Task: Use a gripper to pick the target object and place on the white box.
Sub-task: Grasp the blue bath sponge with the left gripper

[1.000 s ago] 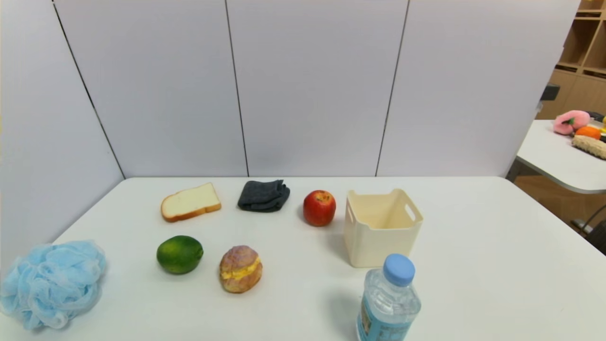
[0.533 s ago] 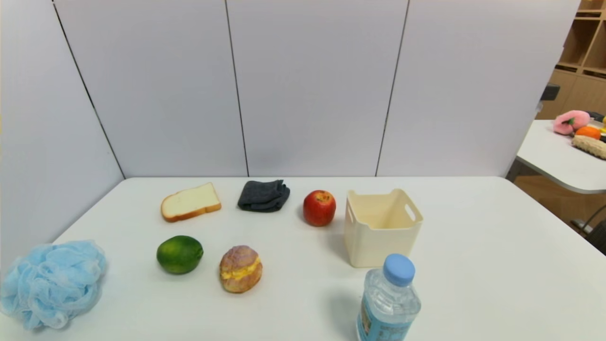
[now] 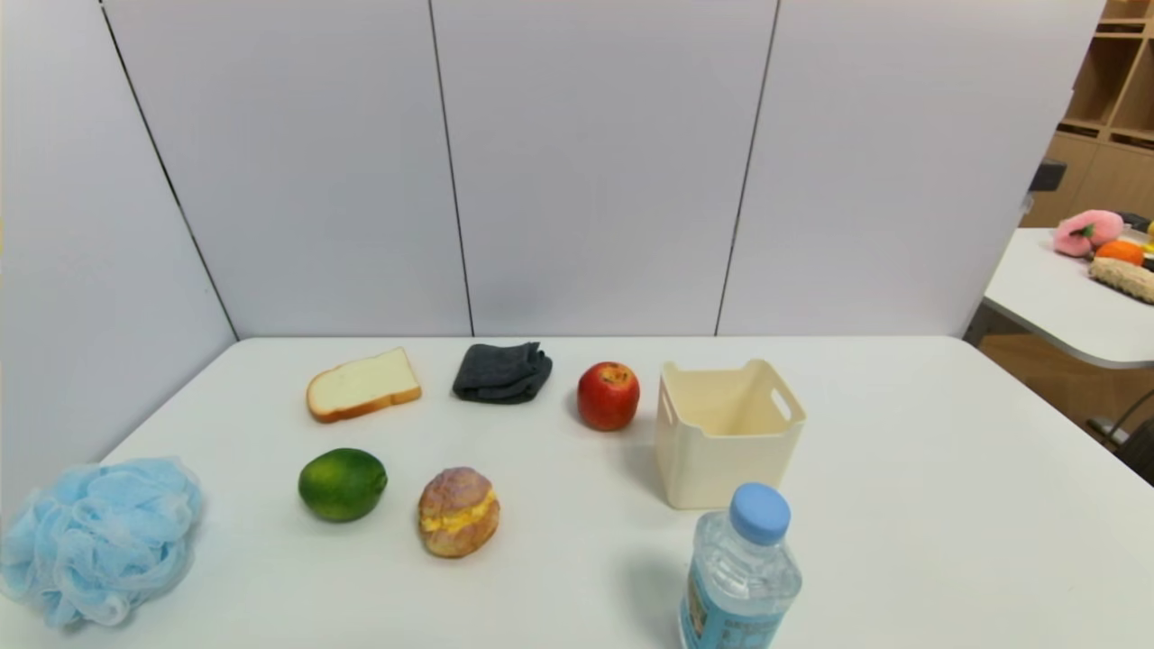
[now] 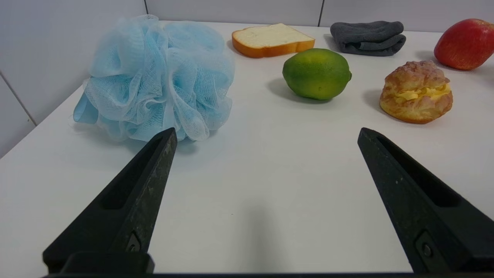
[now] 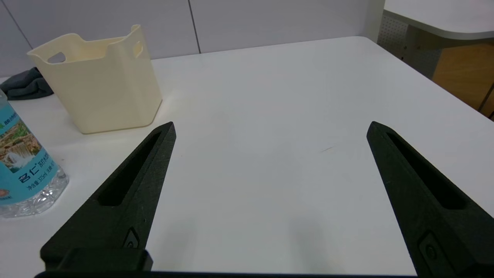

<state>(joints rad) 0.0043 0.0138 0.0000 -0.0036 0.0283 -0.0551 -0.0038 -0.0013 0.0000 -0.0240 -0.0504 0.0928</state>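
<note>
White worktop [image 3: 902, 505] carries the blue pouf [image 3: 97, 539] at my left, well apart from the white box [image 3: 727, 431]; my left claw [image 4: 266, 133] and right claw [image 5: 270, 127] gape, holding nothing.

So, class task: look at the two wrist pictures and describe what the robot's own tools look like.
Each tool is a pair of long, matt black fingers tapering to a point. The left tool shows a sunken slot along each finger, a small round screw near the base and faint pale scuffs. The right tool is built the same. No cables, labels or arm casing appear in these pictures.
</note>
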